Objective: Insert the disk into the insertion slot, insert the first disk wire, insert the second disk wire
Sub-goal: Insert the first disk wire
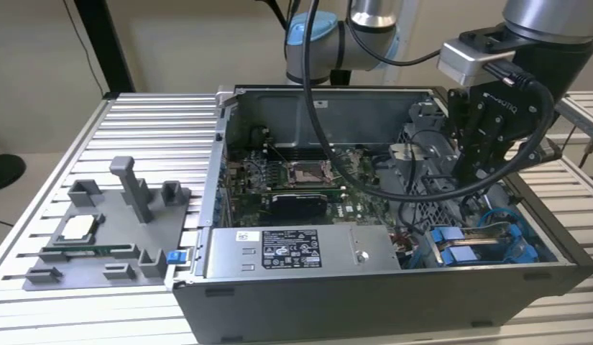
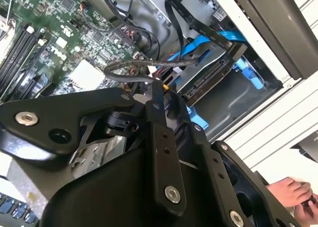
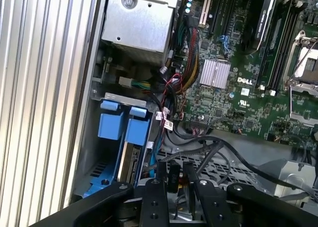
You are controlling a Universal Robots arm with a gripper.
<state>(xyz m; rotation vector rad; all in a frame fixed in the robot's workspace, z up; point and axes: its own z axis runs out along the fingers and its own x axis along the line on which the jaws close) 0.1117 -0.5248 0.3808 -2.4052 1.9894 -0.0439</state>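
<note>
Pinching one disk wire (image 3: 173, 178), one gripper (image 2: 160, 88), one disk (image 2: 211, 78) inside insertion slot (image 2: 226, 100)

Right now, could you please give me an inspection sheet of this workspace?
Surface: slatted metal table carrying an open computer case.
Job's things: disk sits in the blue-railed slot.
Clutter: grey parts tray beside the case.
Gripper: gripper inside the case, shut on a black plug.
Cables: black hose loops from the arm; loose wires by the power box.
Surroundings: a hand beyond the case's edge.
</note>
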